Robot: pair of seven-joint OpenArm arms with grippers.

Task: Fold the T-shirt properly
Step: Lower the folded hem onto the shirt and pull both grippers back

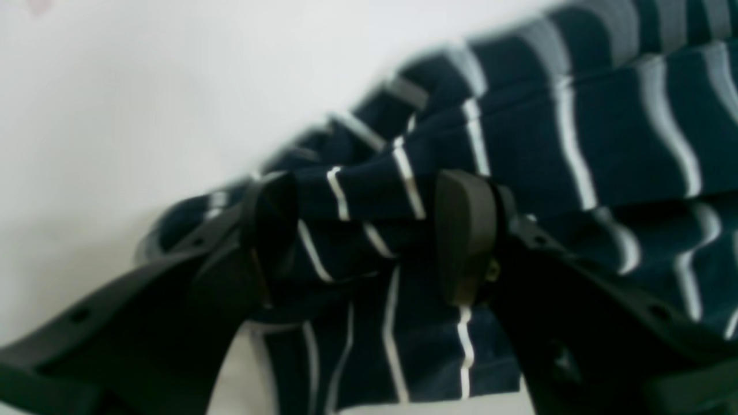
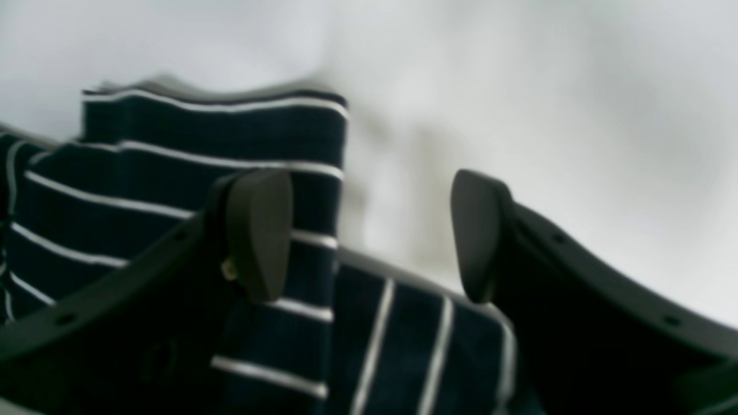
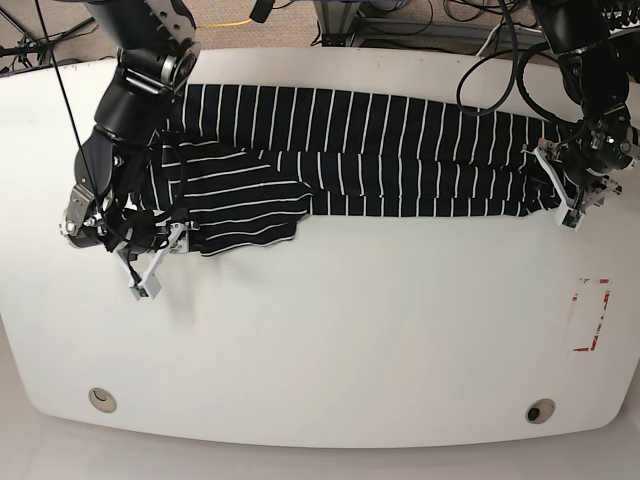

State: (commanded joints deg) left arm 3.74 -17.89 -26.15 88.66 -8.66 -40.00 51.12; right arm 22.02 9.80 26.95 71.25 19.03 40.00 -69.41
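Across the far side of the table [image 3: 330,350], the striped T-shirt [image 3: 370,140] lies in a long sideways strip, lengthwise folding seemingly partly done. Left: flatten bunched layers, tuck the loose flap [image 3: 250,215] sticking out toward the near side, then fold the length down into a compact shape, probably. Left gripper [image 1: 369,236]: fingers apart, over the bunched end, no clear pinch. Right gripper [image 2: 372,236]: fingers apart at the other end, by a fabric edge, nothing clamped.

No readable text, label, brand, number or sign shows in any of the three views.
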